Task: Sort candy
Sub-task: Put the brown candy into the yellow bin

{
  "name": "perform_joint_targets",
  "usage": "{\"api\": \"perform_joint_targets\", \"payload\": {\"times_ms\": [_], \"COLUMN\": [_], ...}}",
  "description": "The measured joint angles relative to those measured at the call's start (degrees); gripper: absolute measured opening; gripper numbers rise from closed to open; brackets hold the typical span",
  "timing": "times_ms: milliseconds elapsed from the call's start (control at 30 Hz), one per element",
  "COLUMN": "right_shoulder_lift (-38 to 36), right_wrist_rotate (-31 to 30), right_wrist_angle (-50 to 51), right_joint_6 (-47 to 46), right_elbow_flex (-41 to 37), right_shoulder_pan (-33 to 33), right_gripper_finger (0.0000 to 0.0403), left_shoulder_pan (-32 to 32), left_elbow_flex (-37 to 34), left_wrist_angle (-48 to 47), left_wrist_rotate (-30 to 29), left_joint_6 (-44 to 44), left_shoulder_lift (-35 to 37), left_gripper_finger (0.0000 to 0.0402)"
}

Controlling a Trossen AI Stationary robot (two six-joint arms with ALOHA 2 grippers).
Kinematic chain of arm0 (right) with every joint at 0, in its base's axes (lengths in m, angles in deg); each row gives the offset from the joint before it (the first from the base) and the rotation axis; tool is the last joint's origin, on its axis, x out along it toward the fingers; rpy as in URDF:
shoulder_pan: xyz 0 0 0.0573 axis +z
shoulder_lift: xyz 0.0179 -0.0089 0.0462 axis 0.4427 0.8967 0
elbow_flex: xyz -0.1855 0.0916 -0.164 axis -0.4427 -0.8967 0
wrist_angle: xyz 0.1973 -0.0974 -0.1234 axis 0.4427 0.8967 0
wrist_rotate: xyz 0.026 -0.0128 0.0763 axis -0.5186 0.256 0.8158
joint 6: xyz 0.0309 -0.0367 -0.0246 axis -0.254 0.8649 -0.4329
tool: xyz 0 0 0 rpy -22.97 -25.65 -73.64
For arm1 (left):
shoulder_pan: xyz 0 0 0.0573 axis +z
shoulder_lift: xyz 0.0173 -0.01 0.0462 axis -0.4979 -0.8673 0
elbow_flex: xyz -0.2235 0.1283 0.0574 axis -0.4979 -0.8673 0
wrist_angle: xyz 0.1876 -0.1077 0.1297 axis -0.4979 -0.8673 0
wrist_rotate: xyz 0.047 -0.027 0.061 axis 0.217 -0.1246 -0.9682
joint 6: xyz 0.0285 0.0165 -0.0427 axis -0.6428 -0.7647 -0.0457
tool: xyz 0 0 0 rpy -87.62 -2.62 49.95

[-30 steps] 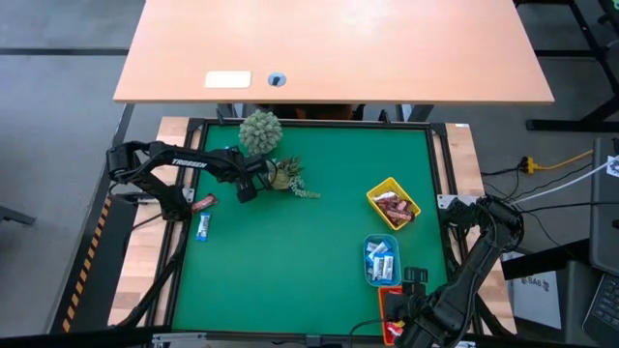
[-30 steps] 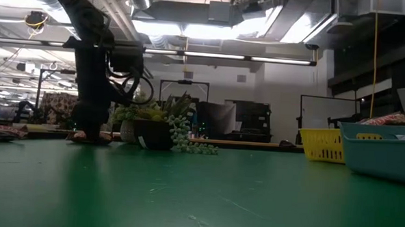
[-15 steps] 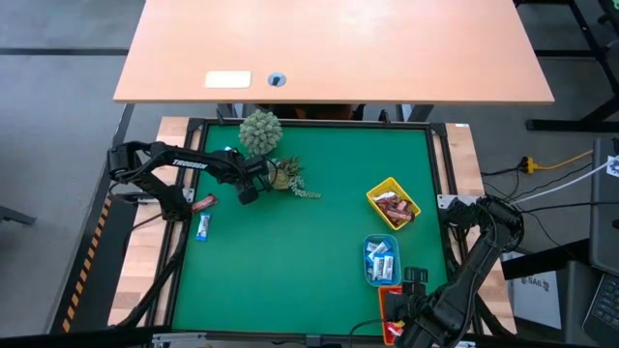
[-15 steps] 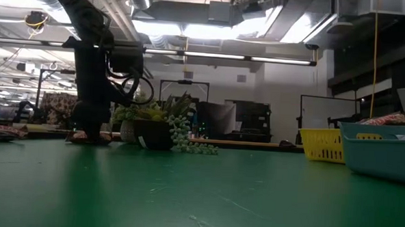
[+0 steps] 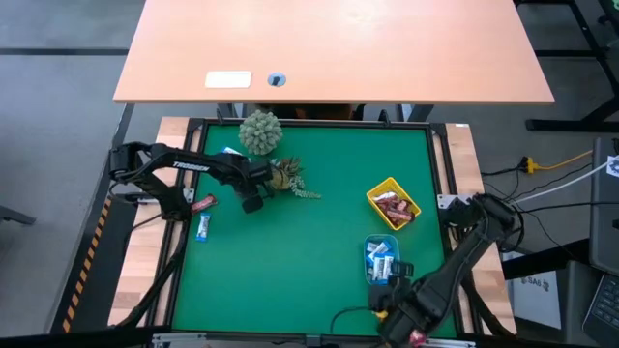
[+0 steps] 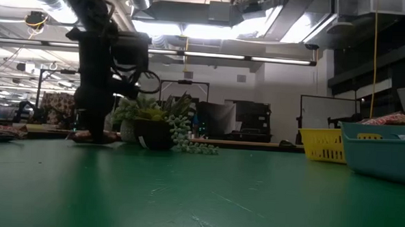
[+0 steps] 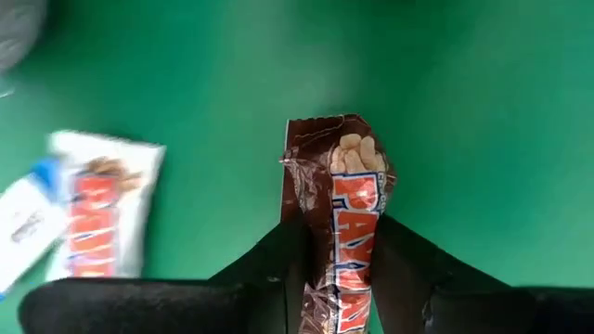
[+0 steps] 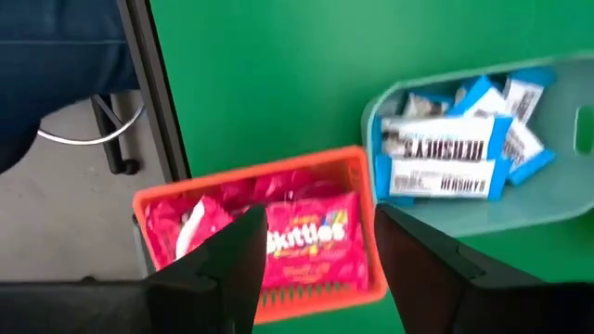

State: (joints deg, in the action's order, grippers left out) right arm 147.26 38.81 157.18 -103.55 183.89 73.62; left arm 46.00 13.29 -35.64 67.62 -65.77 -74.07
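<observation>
**Sorting mostly done; left arm has a brown bar in its grip**

High view: three trays sit by the worktop's right edge. The yellow tray (image 5: 393,205) holds brown bars and the blue tray (image 5: 381,261) holds blue-and-white sweets; the orange tray is hidden under the right arm here. Left to sort near the left edge: a brown bar (image 5: 202,203), a blue-and-white sweet (image 5: 203,227), and another (image 5: 230,151) by the round plant (image 5: 260,131) at the far edge. The left end effector (image 5: 252,200) hangs left of centre, beside the trailing plant (image 5: 288,178).

Low view: the left arm (image 6: 95,68) stands over the mat; its tip cannot be made out.

Left wrist view: the left end effector (image 7: 336,269) is clamped narrow on a brown bar (image 7: 342,199), apparently lifted; a white bar (image 7: 102,213) lies on the mat beside it.

Right wrist view: the right end effector (image 8: 320,255), fingers apart and empty, hovers over the orange tray (image 8: 260,181) of red packets (image 8: 306,243), next to the blue tray at the near right corner.
</observation>
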Motion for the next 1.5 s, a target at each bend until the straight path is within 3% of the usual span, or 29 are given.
{"api": "perform_joint_targets", "payload": {"times_ms": [233, 467, 600, 900, 1200, 1500], "right_shoulder_lift": [0.0, 0.0, 0.0, 0.0, 0.0, 0.0], "right_wrist_rotate": [-1.4, -10.5, -15.5, -17.7, -17.9, -25.1], "right_wrist_angle": [-3.2, -7.7, -12.3, -22.7, -31.2, -36.3], "right_joint_6": [8.3, 19.1, 25.9, 44.3, 62.6, 83.2], "right_elbow_flex": [0.0, 0.0, 0.0, 0.0, 0.0, 0.0], "right_shoulder_pan": [-3.6, -6.5, -8.1, -11.8, -15.0, -16.0], "right_gripper_finger": [0.0198, 0.0198, 0.0198, 0.0198, 0.0198, 0.0198], "left_shoulder_pan": [-3.7, -9.0, -13.2, -21.7, -25.9, -27.0], "left_elbow_flex": [1.8, 2.1, 2.1, 2.1, 2.2, 2.2], "left_wrist_angle": [-0.1, 3.3, 8.4, 31.3, 53.7, 60.4], "left_wrist_rotate": [11.0, 25.9, 31.4, 32.4, 29.9, 29.3], "left_joint_6": [2.8, 7.4, 10.2, 15.8, 16.5, 16.5], "left_shoulder_lift": [0.0, 0.1, 0.1, 0.1, 0.1, 0.2], "left_gripper_finger": [0.0095, 0.0095, 0.0095, 0.0095, 0.0095, 0.0095]}}
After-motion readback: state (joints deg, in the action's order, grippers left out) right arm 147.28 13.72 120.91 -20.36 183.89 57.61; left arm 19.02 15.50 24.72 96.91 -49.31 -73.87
